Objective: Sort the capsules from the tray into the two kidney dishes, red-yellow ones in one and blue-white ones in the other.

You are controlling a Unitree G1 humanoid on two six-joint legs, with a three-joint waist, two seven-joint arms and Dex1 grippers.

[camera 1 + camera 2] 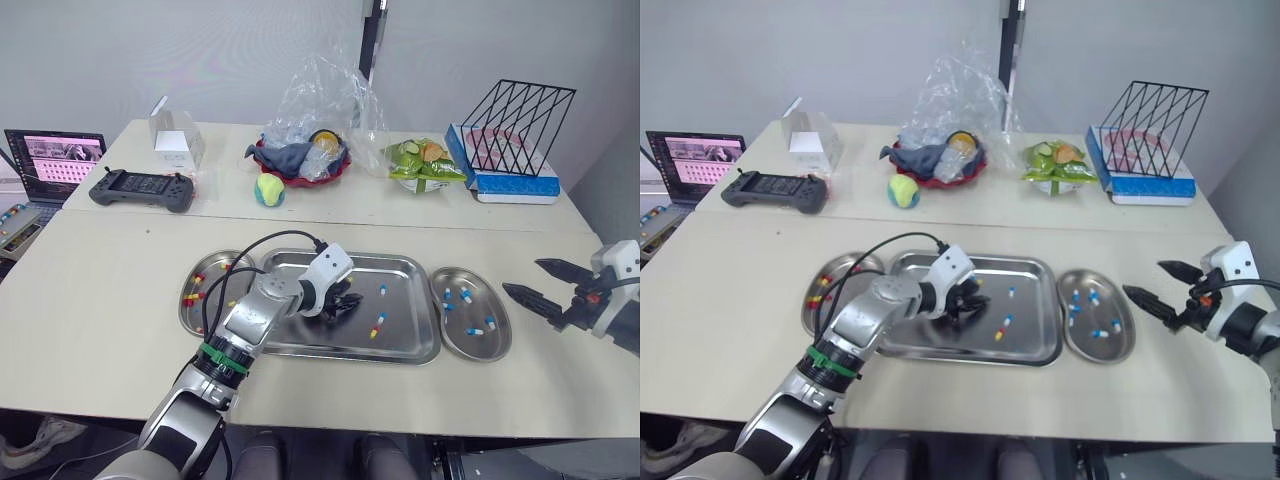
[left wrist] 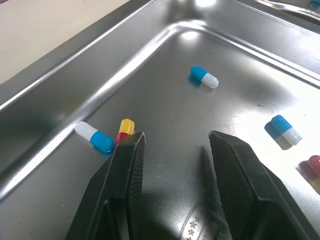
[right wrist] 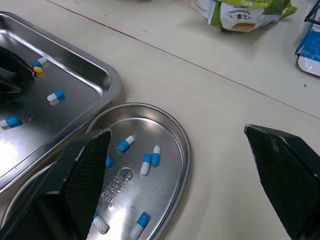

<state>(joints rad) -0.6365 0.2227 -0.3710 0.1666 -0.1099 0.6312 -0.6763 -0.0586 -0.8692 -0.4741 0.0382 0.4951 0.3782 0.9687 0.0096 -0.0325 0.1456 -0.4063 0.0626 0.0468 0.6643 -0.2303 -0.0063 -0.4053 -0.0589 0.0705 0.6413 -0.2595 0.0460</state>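
Note:
The steel tray (image 1: 405, 315) lies in the middle of the near table and holds a few loose capsules of both colours. My left gripper (image 2: 175, 137) is open, tips down on the tray floor. A red-yellow capsule (image 2: 126, 128) lies just outside one finger (image 2: 127, 165), next to a blue-white capsule (image 2: 95, 138). The left kidney dish (image 1: 188, 312) holds red-yellow capsules. The right kidney dish (image 3: 172, 130) holds several blue-white ones (image 3: 150, 160). My right gripper (image 1: 545, 285) hovers open to the right of that dish, holding nothing.
On the far table are a game controller (image 1: 142, 188), a white box (image 1: 178, 140), a red bowl under a plastic bag (image 1: 310, 150), a tennis ball (image 1: 269, 189), a green snack bag (image 1: 425, 162) and a black wire rack (image 1: 515, 125).

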